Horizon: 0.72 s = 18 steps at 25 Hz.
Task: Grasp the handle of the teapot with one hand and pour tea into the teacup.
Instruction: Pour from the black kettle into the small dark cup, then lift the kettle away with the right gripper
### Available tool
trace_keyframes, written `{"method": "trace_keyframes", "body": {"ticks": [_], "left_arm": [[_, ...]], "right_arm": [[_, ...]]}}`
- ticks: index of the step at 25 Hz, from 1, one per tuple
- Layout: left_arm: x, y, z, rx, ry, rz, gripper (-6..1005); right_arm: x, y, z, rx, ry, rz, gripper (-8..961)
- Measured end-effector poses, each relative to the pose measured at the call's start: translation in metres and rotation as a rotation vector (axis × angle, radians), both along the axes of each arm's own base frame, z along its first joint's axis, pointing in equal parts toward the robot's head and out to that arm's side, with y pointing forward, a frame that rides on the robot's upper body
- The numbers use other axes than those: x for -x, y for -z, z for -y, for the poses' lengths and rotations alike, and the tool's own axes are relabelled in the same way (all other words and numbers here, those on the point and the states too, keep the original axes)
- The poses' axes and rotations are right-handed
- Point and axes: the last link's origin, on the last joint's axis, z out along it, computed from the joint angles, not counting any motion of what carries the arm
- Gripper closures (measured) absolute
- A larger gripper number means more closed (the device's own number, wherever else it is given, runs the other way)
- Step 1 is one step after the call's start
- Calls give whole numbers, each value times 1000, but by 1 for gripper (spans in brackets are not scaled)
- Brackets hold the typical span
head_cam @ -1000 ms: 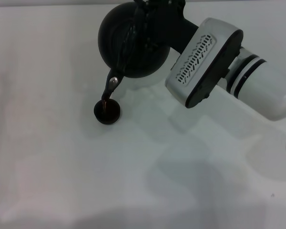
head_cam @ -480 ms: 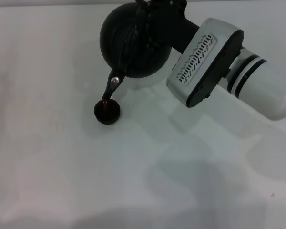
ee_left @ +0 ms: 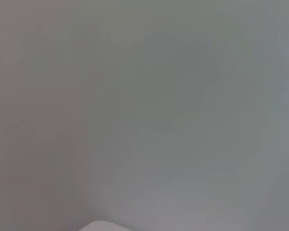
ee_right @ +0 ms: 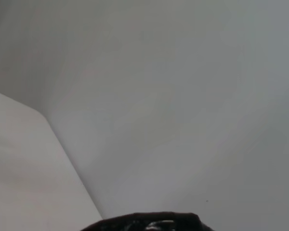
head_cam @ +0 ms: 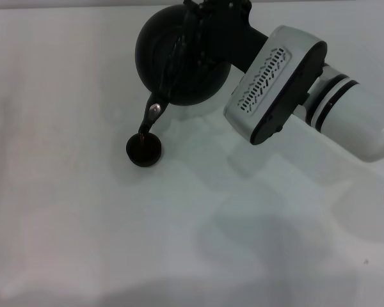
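Note:
The black teapot hangs tilted at the far middle of the table, held up in the air. Its pale-tipped spout points down over the tiny dark teacup, and a thin dark stream of tea runs from the spout into the cup. My right gripper is shut on the ribbed handle at the pot's top, with its white vented housing reaching in from the right. A black piece of the pot shows in the right wrist view. The left gripper is out of view.
The white table spreads bare to the left and towards me from the cup. The right arm crosses the far right part. The left wrist view shows only pale surface.
The teapot has drifted slightly to the right while staying tilted. Its spout remains over the teacup and the tea keeps running.

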Motion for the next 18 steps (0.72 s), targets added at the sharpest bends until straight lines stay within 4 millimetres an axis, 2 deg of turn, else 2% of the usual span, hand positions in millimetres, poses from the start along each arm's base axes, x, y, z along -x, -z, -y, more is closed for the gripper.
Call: {"method": "trace_keyframes", "body": {"ticks": [18], "left_arm": [[0, 0, -1, -2, 2, 0, 138]], "right_arm": [[2, -1, 0, -5, 4, -8, 829]]}}
